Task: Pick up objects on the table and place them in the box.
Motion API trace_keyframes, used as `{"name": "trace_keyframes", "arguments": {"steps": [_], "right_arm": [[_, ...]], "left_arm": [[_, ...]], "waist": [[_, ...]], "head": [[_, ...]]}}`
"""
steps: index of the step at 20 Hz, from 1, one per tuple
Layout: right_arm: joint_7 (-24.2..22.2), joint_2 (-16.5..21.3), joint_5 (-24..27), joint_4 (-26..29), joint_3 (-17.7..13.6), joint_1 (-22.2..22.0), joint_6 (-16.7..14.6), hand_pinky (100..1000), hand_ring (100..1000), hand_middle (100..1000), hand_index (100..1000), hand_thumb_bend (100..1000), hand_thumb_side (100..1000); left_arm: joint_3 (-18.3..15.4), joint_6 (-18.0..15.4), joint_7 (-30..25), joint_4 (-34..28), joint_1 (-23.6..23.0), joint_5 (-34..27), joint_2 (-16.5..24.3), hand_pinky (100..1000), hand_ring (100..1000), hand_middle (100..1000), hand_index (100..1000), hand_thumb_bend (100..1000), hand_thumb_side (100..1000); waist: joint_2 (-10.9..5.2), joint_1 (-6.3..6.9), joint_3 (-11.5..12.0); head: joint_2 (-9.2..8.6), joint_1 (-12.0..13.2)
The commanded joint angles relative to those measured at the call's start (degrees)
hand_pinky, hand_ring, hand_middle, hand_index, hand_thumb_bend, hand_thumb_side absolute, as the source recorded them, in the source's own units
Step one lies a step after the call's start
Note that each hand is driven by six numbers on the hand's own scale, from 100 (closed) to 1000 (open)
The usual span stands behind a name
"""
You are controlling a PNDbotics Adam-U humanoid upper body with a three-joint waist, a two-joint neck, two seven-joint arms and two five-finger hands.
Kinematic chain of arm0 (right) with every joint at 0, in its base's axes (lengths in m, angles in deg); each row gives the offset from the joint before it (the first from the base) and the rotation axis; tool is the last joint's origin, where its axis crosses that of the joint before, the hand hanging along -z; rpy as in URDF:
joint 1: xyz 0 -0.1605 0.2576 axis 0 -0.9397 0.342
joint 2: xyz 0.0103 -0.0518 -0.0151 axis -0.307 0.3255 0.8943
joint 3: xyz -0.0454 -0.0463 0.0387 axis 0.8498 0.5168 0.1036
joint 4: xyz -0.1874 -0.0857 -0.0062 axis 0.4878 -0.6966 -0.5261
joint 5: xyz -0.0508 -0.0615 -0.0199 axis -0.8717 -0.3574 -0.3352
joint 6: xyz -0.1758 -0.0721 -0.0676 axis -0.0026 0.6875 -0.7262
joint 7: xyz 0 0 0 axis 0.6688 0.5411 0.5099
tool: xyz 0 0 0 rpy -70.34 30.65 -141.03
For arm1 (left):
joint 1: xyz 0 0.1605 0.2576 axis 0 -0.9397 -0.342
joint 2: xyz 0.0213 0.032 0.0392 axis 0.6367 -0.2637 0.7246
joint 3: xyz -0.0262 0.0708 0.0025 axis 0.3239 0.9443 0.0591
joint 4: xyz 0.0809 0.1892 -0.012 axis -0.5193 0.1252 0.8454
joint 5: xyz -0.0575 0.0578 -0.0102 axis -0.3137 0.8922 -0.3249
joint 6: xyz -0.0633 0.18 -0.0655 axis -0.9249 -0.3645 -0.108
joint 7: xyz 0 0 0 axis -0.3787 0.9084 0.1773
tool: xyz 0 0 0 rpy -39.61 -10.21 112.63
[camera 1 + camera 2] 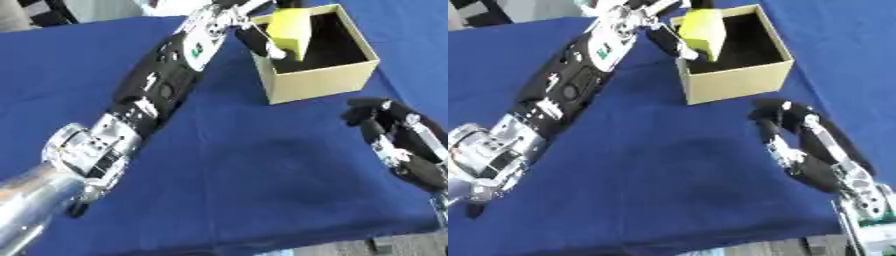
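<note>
The left hand [262,42] pinches a yellow block [291,31] over the open cardboard box [319,82] near the worktop's [262,175] far edge, not yet released. The right hand [798,135] hovers near the right edge, fingers loosely curled, holding nothing. No other loose objects show on the blue cloth, so this looks like the last placement.

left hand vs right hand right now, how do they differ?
The left hand reaches out over the box; the right hand hovers off to the right. The left hand's fingers curl round a yellow object; the right hand holds nothing, fingers curled. Both are black with silver joints.
</note>
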Motion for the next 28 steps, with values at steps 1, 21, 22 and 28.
{"name": "trace_keyframes", "arguments": {"steps": [1,21,22,28], "right_arm": [[-0.1,-0.1,0.6,0.5,0.0,1.0,0.0,742,762,660,839,100,657],[4.5,3.3,-0.4,0.7,-4.3,-1.7,0.3,742,762,660,837,100,626],[4.9,3.6,-0.5,0.8,-4.8,-1.8,0.3,741,762,660,837,100,621],[7.1,4.4,-0.6,1.3,-6.6,-2.5,0.6,741,762,662,838,100,611]], "left_arm": [[0.1,-0.8,-1.3,-1.6,0.8,0.4,0.5,796,618,646,813,768,334],[-4.2,8.2,1.5,-33.2,-15.0,-33.8,16.7,843,598,619,781,617,353],[-5.6,9.6,2.3,-36.0,-17.9,-36.7,18.2,849,596,618,783,583,377],[-14.9,15.8,6.9,-47.6,-34.3,-49.1,20.0,878,587,609,783,482,478]], "waist": [[-0.87,-0.29,0.0],[-3.82,-1.79,9.8],[-3.97,-1.89,10.6],[-4.25,-2.71,13.6]], "head": [[0.28,0.0],[0.28,-5.9],[0.28,-6.1],[0.28,-6.1]]}}
